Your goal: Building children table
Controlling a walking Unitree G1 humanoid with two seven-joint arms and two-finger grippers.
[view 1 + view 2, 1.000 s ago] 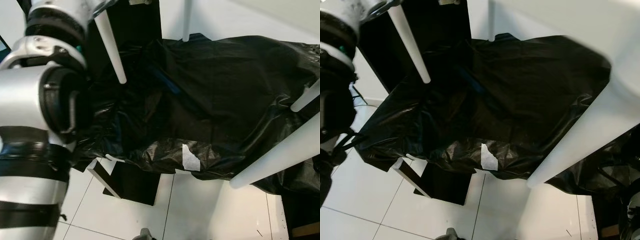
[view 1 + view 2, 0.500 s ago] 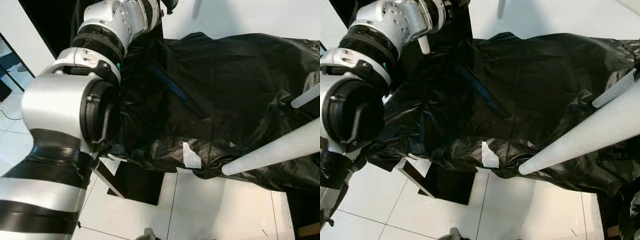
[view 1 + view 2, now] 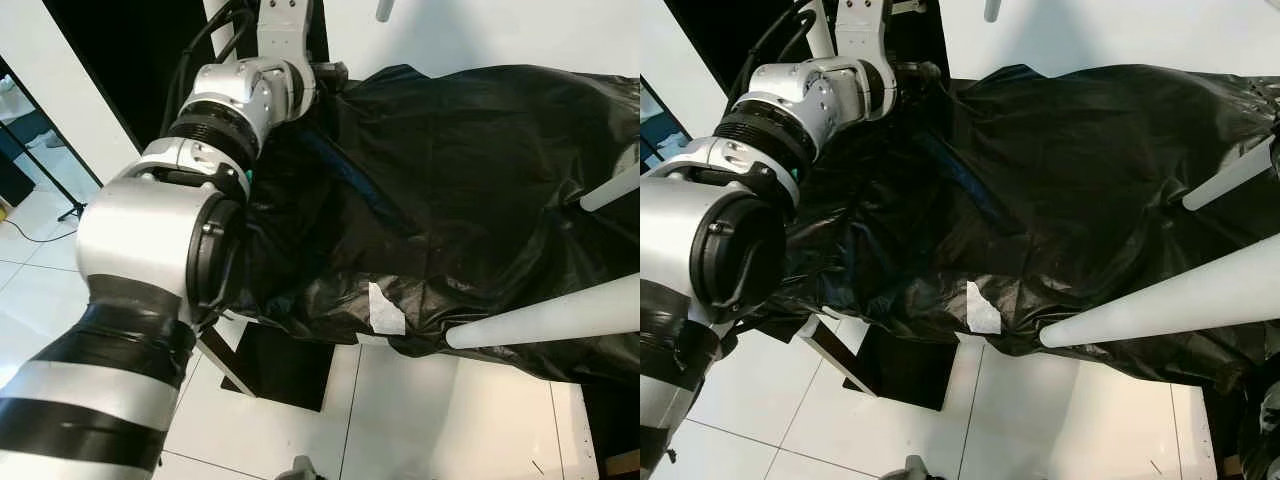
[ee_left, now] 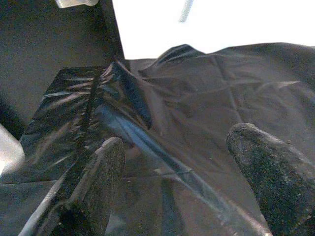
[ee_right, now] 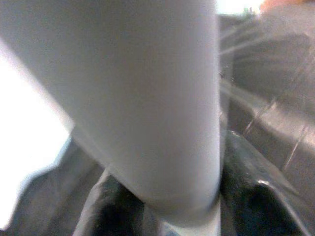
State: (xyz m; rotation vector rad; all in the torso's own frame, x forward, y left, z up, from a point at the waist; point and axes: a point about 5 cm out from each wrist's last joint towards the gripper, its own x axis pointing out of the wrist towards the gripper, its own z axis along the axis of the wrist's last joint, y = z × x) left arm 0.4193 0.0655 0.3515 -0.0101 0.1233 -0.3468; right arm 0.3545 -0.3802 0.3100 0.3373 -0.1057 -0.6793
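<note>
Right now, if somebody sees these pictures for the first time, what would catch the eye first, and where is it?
First, the big crumpled black plastic sheet draped over the surface ahead, with a white paper scrap near its front edge. Next, the silver left arm reaches up along the left side, its left gripper open above the sheet. On the right, a white table leg slants in, clamped by the right gripper.

Indoor room of uncertain type, possibly a lab or studio, glossy white floor tiles (image 3: 280, 440) with dark grout lines, plain white wall (image 3: 480, 35), black sheeting (image 3: 470, 190) draped over a raised surface, stand legs (image 3: 70, 212) on the floor at left
</note>
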